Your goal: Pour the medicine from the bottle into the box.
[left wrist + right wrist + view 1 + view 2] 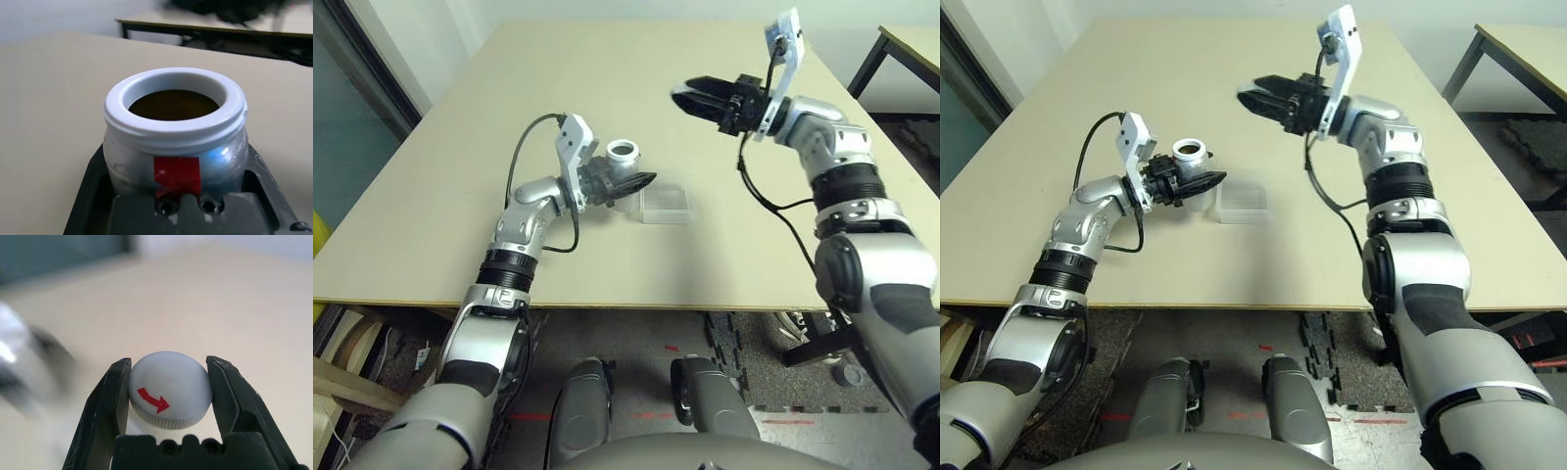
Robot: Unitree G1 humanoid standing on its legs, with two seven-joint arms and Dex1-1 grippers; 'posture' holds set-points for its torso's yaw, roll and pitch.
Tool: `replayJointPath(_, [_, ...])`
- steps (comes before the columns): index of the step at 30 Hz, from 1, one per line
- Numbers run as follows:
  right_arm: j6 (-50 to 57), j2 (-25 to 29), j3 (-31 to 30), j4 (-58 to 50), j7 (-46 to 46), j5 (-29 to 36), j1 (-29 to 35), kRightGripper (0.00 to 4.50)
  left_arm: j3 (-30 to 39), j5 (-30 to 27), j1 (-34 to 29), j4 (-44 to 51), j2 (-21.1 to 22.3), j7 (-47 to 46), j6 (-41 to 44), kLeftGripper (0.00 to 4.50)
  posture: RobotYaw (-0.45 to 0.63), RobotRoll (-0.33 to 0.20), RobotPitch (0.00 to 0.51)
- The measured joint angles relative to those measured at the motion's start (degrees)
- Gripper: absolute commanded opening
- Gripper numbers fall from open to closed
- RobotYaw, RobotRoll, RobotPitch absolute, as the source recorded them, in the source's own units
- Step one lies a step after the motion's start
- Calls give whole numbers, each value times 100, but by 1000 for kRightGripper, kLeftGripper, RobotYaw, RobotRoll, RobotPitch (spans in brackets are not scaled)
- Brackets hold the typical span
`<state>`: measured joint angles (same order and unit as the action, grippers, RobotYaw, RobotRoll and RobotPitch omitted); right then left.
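Note:
My left gripper is shut on the bottle, a silvery-white cylinder with a red mark. The bottle stands upright with its white mouth uncapped, a dark brownish inside showing; no separate pills can be made out. Just right of it on the table lies the clear square box. My right gripper hangs higher and further back, shut on the round grey-white cap with its red arrow.
The tan table stretches wide around both arms, with its front edge close to me. A second table with dark legs stands at the back right. Black cables run along both forearms.

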<state>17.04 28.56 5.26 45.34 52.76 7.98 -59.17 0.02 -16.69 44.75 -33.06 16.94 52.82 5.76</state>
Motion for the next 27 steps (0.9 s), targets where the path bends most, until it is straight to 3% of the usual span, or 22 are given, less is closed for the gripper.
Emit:
replayJointPath(4, [267,403,-4,-274,-396,-175,476,2577,108,111,130,-469,0,-119,-250,2614,-197,0,87])
replayJointPath(8, [461,446,-60,-371,-594,-280,626,2577,134,147,356,-805,-11,-174,-466,2614,-215,0,85])
replayJointPath(19, [592,-54,-232,-8,-1239,-409,657,2577,145,307,568,-1311,-34,-268,-789,2614,-206,0,83])
replayJointPath(27, [465,-75,-248,156,-1426,-475,583,2577,162,362,611,-1471,10,-310,-848,2614,-205,0,86])
